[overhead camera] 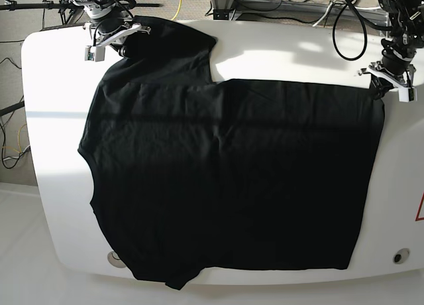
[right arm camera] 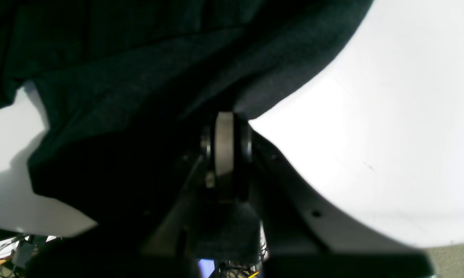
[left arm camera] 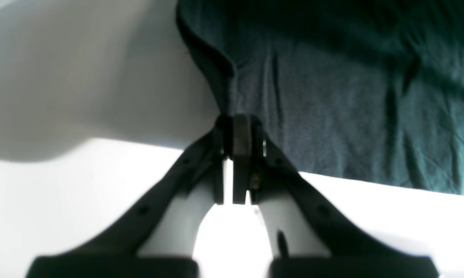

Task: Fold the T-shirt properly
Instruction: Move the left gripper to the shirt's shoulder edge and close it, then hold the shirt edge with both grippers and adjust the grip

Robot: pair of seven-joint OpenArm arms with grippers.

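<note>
The black T-shirt (overhead camera: pixel 225 179) lies spread across the white surface (overhead camera: pixel 53 185), covering most of it, with its long axis running from side to side in the base view. One sleeve reaches toward the far corner of the surface, where the right end effector (overhead camera: pixel 109 36) sits; the hem edge lies at the opposite end, where the left end effector (overhead camera: pixel 389 76) sits.

The left end effector (left arm camera: pixel 239 131) has its jaws pressed together on the far hem corner of the T-shirt (left arm camera: pixel 332 116), a thin pinch of cloth rising between them in the left wrist view. The right end effector (right arm camera: pixel 226 146) is likewise clamped on a bunched fold of the T-shirt (right arm camera: pixel 139 77) at the sleeve.

Both arms hold the far edge of the garment, one at each end of its long axis, and the whole body of cloth lies on the near side of both. Next, the left end effector will open its jaws, with no fold toward the near edge yet.
</note>
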